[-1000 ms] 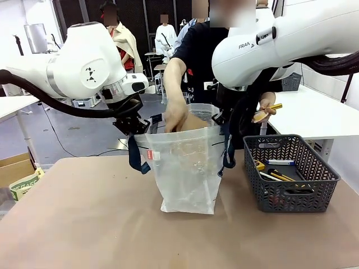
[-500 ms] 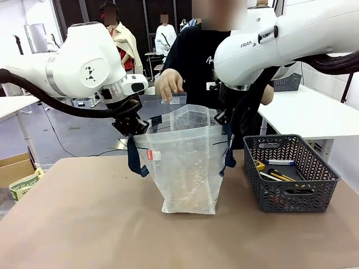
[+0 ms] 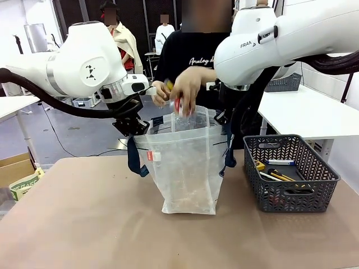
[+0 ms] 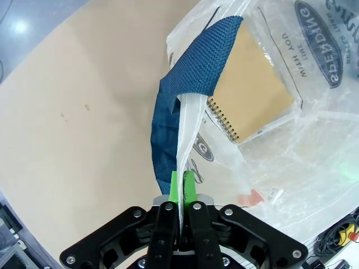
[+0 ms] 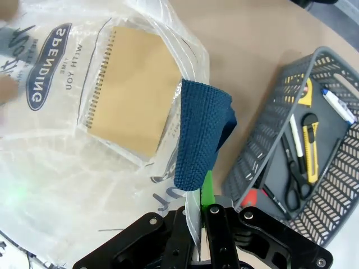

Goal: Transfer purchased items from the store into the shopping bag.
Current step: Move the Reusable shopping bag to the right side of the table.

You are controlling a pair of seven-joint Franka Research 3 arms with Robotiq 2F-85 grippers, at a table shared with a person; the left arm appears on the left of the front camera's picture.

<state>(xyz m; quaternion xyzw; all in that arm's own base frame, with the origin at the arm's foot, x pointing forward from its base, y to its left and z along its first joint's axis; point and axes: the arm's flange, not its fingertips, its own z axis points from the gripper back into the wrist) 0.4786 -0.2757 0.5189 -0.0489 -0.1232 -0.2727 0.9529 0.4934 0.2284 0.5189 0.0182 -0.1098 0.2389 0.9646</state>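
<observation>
Holding the shopping bag (image 3: 188, 168) upright on the table (image 3: 84, 224), I have left gripper (image 4: 182, 188) and right gripper (image 5: 203, 193) pinched shut on opposite rims. A notebook (image 4: 252, 95) lies inside; the person's hands (image 3: 188, 89) hold an item (image 3: 178, 105) over the mouth. Loading is midway, I judge: next, hold it wide while the basket (image 3: 291, 196) empties.

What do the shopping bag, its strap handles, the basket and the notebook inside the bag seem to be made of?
The shopping bag: thin translucent plastic film, glossy; it creases and shows its contents.
The strap handles: navy woven webbing; ribbed weave visible.
The basket: dark grey moulded plastic, matt, lattice walls.
The notebook: tan cover, probably kraft card; spiral binding looks like wire.
</observation>
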